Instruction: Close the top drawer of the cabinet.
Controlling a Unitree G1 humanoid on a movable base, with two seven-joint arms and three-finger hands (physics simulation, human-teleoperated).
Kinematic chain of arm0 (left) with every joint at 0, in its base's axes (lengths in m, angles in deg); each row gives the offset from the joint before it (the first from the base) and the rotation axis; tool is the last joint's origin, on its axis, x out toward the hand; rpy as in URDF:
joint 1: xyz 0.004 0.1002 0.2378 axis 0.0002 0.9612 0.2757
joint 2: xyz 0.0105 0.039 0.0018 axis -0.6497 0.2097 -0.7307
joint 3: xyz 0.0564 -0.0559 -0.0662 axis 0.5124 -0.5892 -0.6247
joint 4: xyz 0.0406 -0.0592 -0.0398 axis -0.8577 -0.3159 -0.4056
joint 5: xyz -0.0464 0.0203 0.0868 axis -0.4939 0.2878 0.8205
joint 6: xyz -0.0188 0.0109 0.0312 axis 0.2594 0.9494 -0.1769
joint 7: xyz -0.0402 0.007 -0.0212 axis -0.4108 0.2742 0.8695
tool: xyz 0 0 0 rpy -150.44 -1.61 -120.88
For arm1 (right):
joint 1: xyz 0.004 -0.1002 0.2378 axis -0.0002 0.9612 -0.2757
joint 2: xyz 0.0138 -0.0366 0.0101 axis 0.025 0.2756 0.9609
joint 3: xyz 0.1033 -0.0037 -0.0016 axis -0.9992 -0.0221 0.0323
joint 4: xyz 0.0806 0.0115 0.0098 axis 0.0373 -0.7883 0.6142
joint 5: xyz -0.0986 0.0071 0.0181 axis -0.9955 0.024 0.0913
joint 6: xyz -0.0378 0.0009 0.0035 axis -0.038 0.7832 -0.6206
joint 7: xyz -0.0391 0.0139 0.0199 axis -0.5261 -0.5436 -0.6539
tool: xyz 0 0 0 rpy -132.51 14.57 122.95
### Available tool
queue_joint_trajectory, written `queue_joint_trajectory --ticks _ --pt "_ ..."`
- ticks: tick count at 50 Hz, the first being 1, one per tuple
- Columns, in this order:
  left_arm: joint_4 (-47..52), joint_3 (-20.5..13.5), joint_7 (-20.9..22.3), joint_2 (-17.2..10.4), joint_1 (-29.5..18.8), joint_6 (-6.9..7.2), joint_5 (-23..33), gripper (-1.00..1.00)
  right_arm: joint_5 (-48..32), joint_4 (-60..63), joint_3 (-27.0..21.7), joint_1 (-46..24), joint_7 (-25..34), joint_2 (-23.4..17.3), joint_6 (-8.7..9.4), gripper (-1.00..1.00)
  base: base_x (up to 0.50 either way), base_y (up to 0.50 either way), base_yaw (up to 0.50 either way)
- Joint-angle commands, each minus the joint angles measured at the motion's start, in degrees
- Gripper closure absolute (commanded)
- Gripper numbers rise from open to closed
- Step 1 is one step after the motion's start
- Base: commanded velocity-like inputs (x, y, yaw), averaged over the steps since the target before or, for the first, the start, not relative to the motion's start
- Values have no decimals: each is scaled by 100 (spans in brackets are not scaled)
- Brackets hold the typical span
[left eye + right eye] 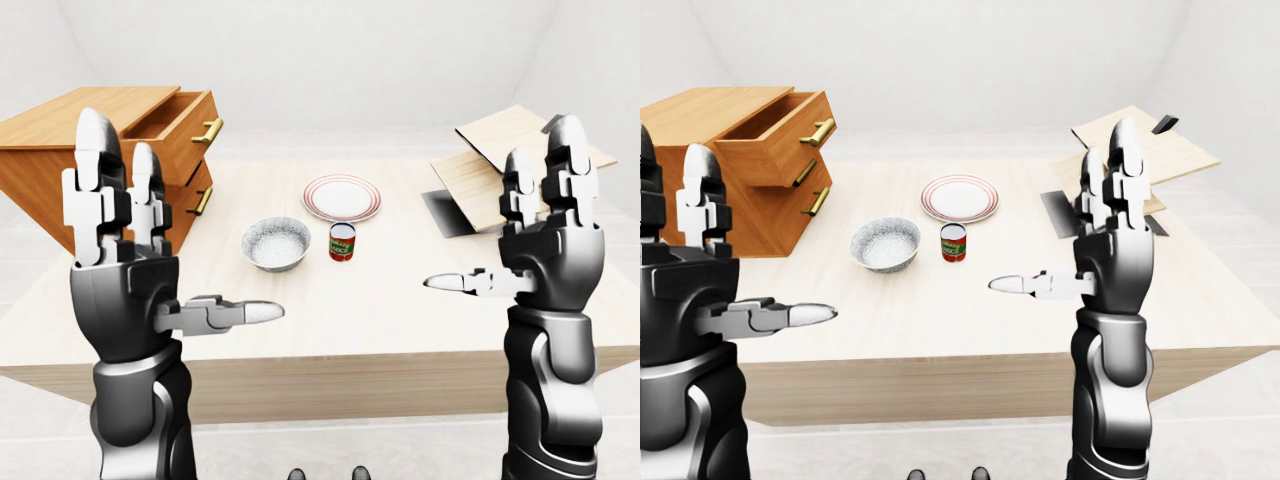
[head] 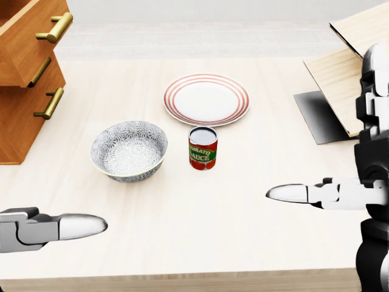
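Observation:
A wooden cabinet [image 1: 735,175] stands on the table at the left of the views. Its top drawer [image 1: 780,142] is pulled out and has a brass handle [image 1: 820,131]. Two more brass handles [image 2: 48,103] sit below it. My left hand [image 1: 120,250] is raised at the lower left, fingers upright and open, thumb pointing right, holding nothing. My right hand [image 1: 550,225] is raised at the right, open and empty, thumb pointing left. Both hands are well apart from the cabinet.
On the light wooden table [image 2: 200,219] are a patterned grey bowl [image 2: 129,150], a tomato sauce can [image 2: 202,148] and a red-rimmed white plate [image 2: 206,99]. A stand of slanted wooden boards is at the right.

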Motion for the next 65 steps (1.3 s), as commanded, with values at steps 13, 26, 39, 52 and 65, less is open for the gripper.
queue_joint_trajectory --ticks 13,26,39,52,65 --pt "414 -209 3 -48 -86 0 -176 -100 135 797 -265 -175 2 -156 0 -100 0 0 0" --pt "351 -194 8 -60 -74 0 -152 -100 302 1194 -387 -275 -27 -222 0 -100 0 0 0" --pt "329 -194 0 -50 4 0 -148 -100 370 1351 -404 -303 -68 -249 0 -100 0 0 0" --pt "416 -383 8 -71 -45 0 -273 -100 479 1650 -430 -329 -100 -247 0 -100 0 0 0" --pt "451 -518 19 -118 -17 0 -350 -100 336 1833 -515 116 241 -247 0 -100 0 0 0"
